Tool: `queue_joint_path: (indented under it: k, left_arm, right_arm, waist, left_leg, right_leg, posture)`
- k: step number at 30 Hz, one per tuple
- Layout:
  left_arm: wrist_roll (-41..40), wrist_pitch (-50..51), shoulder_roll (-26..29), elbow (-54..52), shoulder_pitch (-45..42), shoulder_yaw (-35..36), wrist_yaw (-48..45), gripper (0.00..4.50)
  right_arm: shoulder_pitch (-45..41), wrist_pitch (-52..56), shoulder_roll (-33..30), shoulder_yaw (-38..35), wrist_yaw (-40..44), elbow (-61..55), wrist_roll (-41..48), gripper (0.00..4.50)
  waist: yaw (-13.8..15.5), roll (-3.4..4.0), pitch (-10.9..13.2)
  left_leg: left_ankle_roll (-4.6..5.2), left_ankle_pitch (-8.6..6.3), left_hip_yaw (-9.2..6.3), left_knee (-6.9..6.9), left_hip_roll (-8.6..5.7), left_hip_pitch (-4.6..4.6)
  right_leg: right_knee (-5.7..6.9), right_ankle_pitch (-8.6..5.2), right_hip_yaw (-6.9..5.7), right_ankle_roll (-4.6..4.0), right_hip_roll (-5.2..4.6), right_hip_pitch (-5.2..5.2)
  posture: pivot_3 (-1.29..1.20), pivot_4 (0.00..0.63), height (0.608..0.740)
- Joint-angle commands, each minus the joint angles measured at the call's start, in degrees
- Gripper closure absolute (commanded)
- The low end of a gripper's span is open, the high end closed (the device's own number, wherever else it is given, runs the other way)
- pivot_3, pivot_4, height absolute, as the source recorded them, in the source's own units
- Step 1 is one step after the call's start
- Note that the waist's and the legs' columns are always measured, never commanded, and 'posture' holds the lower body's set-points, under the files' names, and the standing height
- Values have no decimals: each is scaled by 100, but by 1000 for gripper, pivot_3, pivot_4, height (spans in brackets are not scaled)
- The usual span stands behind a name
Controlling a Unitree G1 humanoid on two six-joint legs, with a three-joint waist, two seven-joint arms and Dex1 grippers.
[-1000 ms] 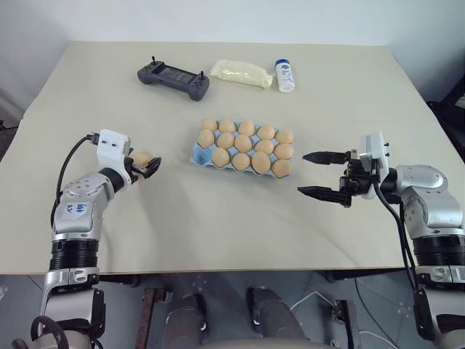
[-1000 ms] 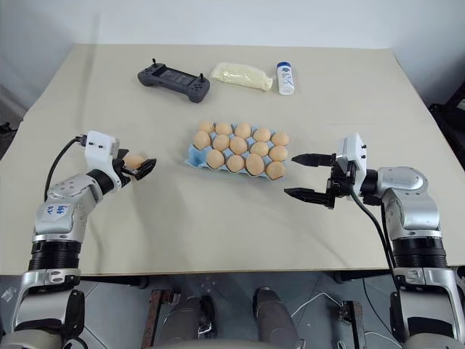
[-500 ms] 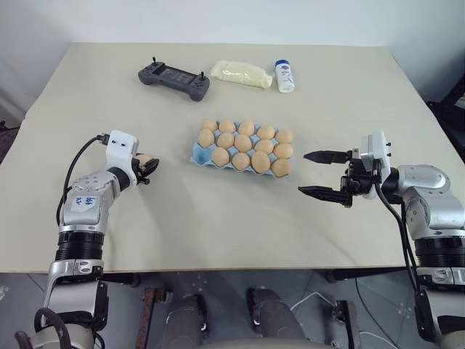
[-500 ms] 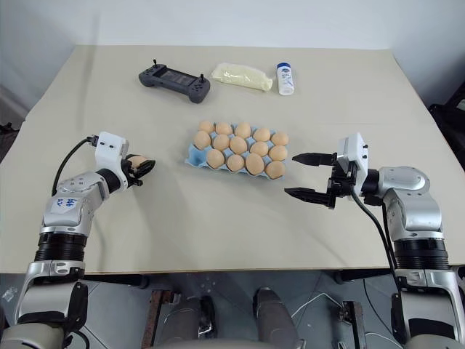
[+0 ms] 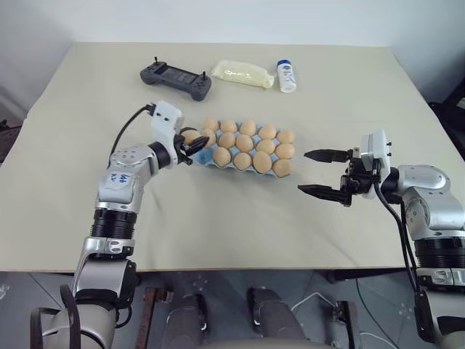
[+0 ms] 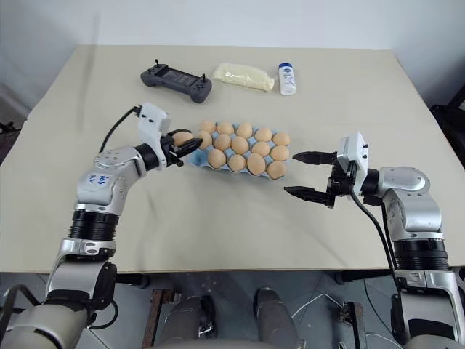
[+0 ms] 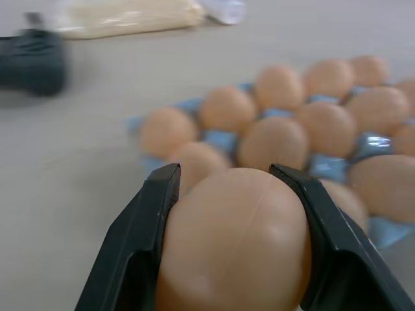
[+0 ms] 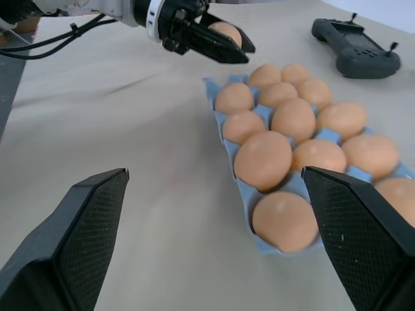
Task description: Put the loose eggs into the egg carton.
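From the left eye view I see the egg carton sitting mid-table, all its cups but the front-left one filled with tan eggs. My left gripper is at the carton's left end, pinching one egg just above the corner there. My right gripper hangs off the carton's right side, a little apart from it, fingers spread wide with nothing between them. Beyond the carton, at the far part of the table, lie a grey controller, a pale bag and a small white bottle, all well apart from the carton.

The right eye view gives me the same layout: the held egg is at the carton's left end, with the open right gripper near its right end.

In the left wrist view the held egg is clamped between both black fingers, and the carton with its eggs lies just past it. Whether the egg touches the carton, I cannot tell.

In the right wrist view my two fingers stand far apart, framing the carton and its rows of eggs; the left gripper with its egg shows at the carton's far end, and the controller beyond.
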Motion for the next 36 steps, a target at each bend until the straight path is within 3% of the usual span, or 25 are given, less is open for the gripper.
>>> queue_joint_path:
  k: [1, 6, 14, 22, 32, 36]
  left_arm:
    - [59, -276, -85, 237, -196, -80, -96, 2628]
    - [221, -387, -118, 613, -394, -151, -22, 2628]
    - [230, -242, -13, 310, -337, -62, 10, 2628]
    - [260, -169, 25, 393, -413, -18, 56, 66]
    - [-121, 129, 387, -444, -240, 522, 23, 11]
    - [-170, -732, 906, -528, 153, 692, -598, 11]
  right_arm:
    - [-4, -133, 46, -203, -103, -96, 88, 0]
    - [304, -102, 29, -283, -253, -380, 154, 0]
    - [612, -52, -24, -382, -406, -638, 212, 0]
    - [576, -54, -14, -360, -430, -625, 210, 0]
    - [620, -41, -66, -394, -429, -681, 227, 0]
    - [440, -101, -28, -321, -410, -514, 162, 0]
  waist:
    - [-10, 0, 0]
    - [15, 0, 0]
    - [17, -1, 0]
    - [25, -1, 0]
    - [10, -1, 0]
    - [-13, 0, 0]
  left_leg:
    - [-2, 1, -1, 0, 3, 2]
    - [1, 2, -5, 4, -5, 2]
    - [7, 1, -3, 5, -8, -1]
    - [7, 1, -4, 4, -10, 0]
    - [5, 2, -4, 2, -4, -1]
    - [2, 4, 0, 1, -4, 5]
  right_leg:
    - [1, 0, 0, 0, -1, 0]
    - [4, 0, 0, -1, -6, 2]
    - [5, 1, 0, 2, -10, 2]
    - [6, 1, 0, 2, -9, 2]
    - [7, 1, 0, 2, -7, 0]
    - [10, 1, 0, 2, -7, 1]
  posture:
    - [0, 150, 740]
    - [0, 150, 740]
    - [0, 150, 740]
    - [0, 150, 740]
    - [0, 150, 740]
    - [0, 150, 740]
